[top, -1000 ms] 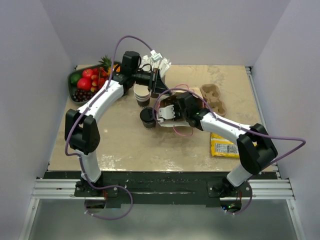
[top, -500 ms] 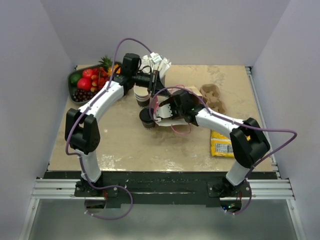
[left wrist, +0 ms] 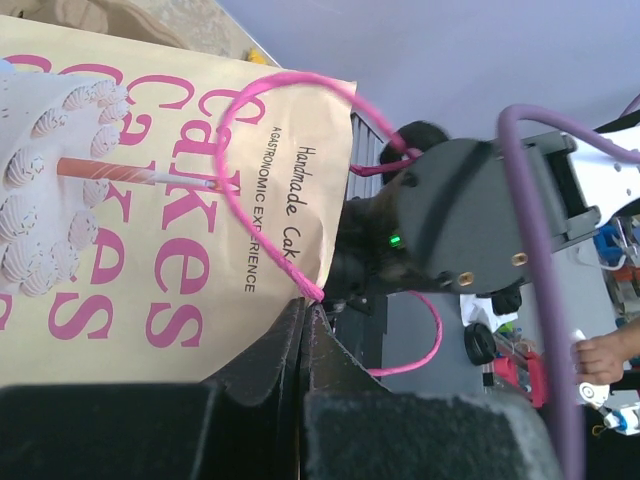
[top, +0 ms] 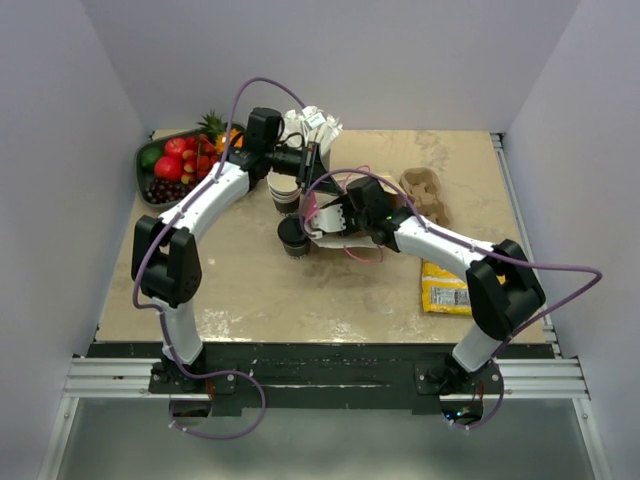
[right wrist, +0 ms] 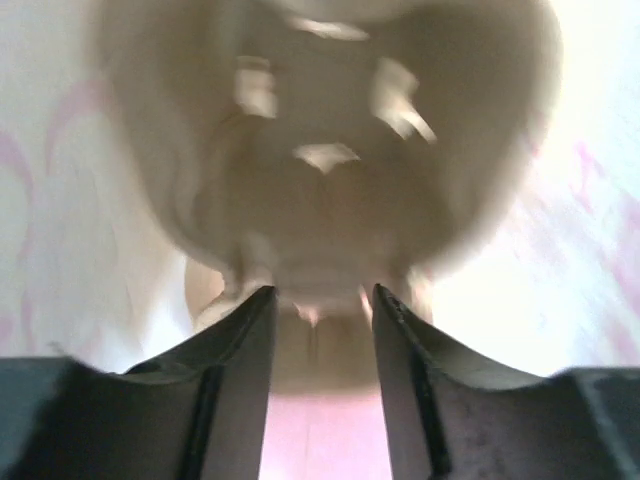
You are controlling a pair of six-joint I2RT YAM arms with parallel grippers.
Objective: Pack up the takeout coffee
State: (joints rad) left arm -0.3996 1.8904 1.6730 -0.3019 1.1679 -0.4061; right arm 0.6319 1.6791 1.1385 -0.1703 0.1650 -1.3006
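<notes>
Top external: beige tabletop, pale walls; left jaws clenched on pink bag handle, right jaws parted.

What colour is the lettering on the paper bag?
Pink lettering on a cream bag, clearest in the left wrist view.

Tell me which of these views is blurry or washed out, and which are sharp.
Right wrist view: badly out of focus and overexposed, a pale blur beyond the right gripper. Left wrist view: sharp on the paper bag print and pink handle, though the left gripper is in deep shadow. Top external view: evenly lit, crisp, soft shadows.
</notes>
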